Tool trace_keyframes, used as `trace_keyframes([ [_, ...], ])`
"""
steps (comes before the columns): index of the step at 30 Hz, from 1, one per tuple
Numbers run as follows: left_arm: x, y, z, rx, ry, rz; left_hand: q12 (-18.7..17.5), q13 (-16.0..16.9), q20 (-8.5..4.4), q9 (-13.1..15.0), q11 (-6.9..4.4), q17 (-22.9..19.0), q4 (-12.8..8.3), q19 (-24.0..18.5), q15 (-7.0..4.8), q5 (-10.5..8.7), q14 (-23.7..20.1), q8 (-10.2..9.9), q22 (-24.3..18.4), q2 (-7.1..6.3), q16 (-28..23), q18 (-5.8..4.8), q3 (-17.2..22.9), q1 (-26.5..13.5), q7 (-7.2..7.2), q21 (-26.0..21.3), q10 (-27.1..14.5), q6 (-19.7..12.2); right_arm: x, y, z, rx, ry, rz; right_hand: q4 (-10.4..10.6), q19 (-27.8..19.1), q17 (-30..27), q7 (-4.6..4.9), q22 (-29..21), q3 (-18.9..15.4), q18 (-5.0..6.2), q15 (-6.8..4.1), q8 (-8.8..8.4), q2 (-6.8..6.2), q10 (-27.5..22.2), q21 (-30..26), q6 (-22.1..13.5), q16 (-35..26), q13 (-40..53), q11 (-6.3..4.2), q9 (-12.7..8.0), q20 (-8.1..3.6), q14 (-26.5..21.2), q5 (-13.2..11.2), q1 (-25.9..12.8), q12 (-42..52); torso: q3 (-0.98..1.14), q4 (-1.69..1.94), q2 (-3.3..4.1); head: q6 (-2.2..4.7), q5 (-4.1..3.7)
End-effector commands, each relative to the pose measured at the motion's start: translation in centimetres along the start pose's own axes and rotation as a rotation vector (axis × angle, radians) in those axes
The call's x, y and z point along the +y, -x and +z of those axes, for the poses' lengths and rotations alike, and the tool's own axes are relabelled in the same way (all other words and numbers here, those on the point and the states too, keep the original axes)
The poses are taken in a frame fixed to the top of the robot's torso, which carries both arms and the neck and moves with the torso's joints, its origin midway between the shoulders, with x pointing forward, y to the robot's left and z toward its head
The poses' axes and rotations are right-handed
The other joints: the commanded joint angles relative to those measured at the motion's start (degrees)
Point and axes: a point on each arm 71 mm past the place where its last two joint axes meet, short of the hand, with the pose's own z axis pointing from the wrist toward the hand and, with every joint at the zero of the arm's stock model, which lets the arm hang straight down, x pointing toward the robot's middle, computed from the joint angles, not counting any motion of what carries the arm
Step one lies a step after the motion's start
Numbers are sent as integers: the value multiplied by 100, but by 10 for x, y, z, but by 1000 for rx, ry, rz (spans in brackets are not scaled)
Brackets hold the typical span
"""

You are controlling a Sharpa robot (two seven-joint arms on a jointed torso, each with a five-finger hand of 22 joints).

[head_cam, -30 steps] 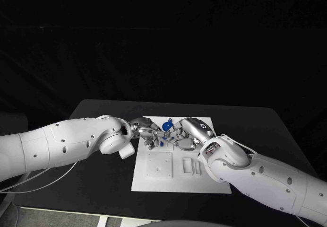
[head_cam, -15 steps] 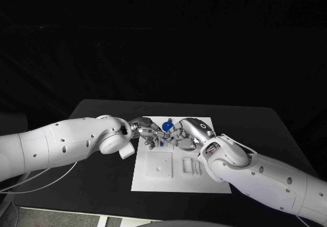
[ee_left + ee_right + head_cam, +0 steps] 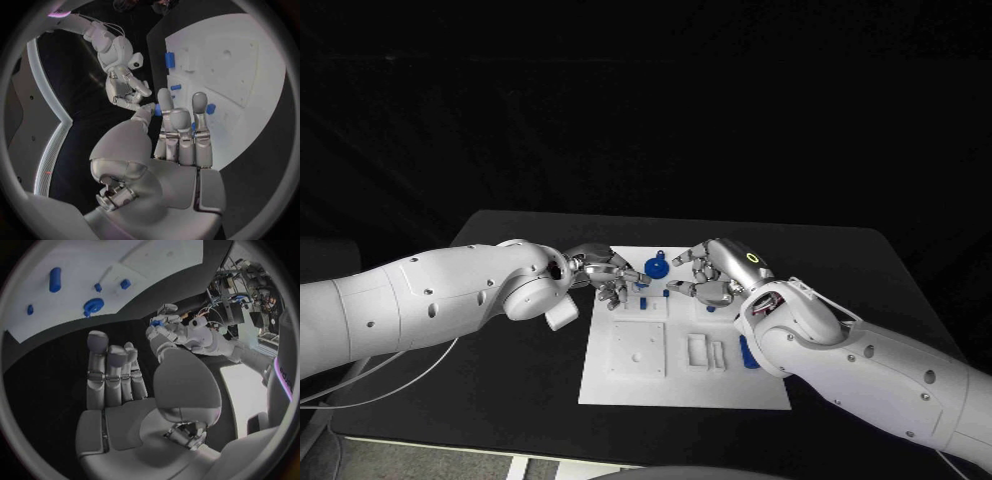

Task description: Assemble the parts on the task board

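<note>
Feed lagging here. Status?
Left hand pinches small blue part over task board. Right hand open, holds nothing. Blue round part between them. No obstruction.

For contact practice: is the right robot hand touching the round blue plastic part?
Apart. The right wrist view shows a clear gap between the right robot hand and the round blue plastic part.

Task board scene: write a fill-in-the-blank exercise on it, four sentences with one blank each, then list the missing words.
1. The left hand pinches a small ____ part between thumb and finger.
2. The right hand, fingers apart, holds ____.
3. The white task board lies on a ____ table.
4. In the head view, the blue cylinder lies on the task board next to the ____ arm.

Missing words: blue; nothing; black; right.
</note>
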Motion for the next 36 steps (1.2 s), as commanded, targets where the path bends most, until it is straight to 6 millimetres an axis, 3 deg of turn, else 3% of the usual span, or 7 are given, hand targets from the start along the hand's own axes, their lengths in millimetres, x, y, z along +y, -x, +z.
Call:
trace_keyframes([
  [1,2,4,0,28,44,1,25,11,31,-18,-6,-5,-282,2,-3,-37,-21,18,114,209,38,-83,231,153,-23,40,-35,-3,-10,12,0,-53,-51,50,32,8,-12,-8,239,37,98,32,-2,25,-37,-41,-29,-35,-15,18,1,33,-21,15,62,-7,7,-12,-2,7,22],
  [13,-10,39,-1,46,365,194,77,20,17,-112,-23,-21,-492,42,-15,-37,22,-1,117,252,87,-71,242,141,-26,118,-13,36,-50,60,-1,-117,-183,138,-5,19,-58,-11,252,215,111,40,-6,28,-71,-116,32,-21,-83,20,0,53,-36,26,58,52,21,-33,-9,2,81],
  [19,-23,50,6,42,509,342,109,34,-3,-141,-37,-11,-607,89,-33,-15,76,-14,117,272,128,-64,274,95,-31,180,46,61,-59,77,4,-132,-206,153,-26,13,-73,-6,248,251,115,46,-4,38,-91,-152,31,-25,-100,25,0,60,-47,40,62,56,51,-61,-20,-31,131],
  [25,-32,51,17,39,606,495,115,41,-9,-172,-40,0,-748,97,-39,-39,89,-37,114,312,140,-59,328,15,-31,231,81,76,-60,86,9,-142,-207,157,-54,14,-102,-9,247,306,123,48,-4,46,-111,-181,48,-13,-134,25,1,66,-59,46,33,88,40,-50,-12,-52,128],
  [31,-40,49,27,18,639,545,118,44,-14,-195,-44,17,-787,116,-44,-94,117,-61,113,340,159,-52,356,-18,-29,257,117,80,-57,89,12,-146,-199,160,-68,16,-115,-12,248,328,123,47,-4,50,-117,-184,56,-11,-149,23,1,66,-63,57,36,95,43,-40,-9,-83,133],
  [36,-42,44,35,-15,639,562,125,49,-18,-186,-48,23,-787,129,-49,-94,132,-53,113,348,167,-51,359,-34,-32,269,132,84,-53,89,14,-145,-191,163,-80,20,-118,-11,249,351,124,47,-5,52,-121,-190,53,0,-158,23,0,66,-62,88,31,105,29,-48,-8,-100,146],
])
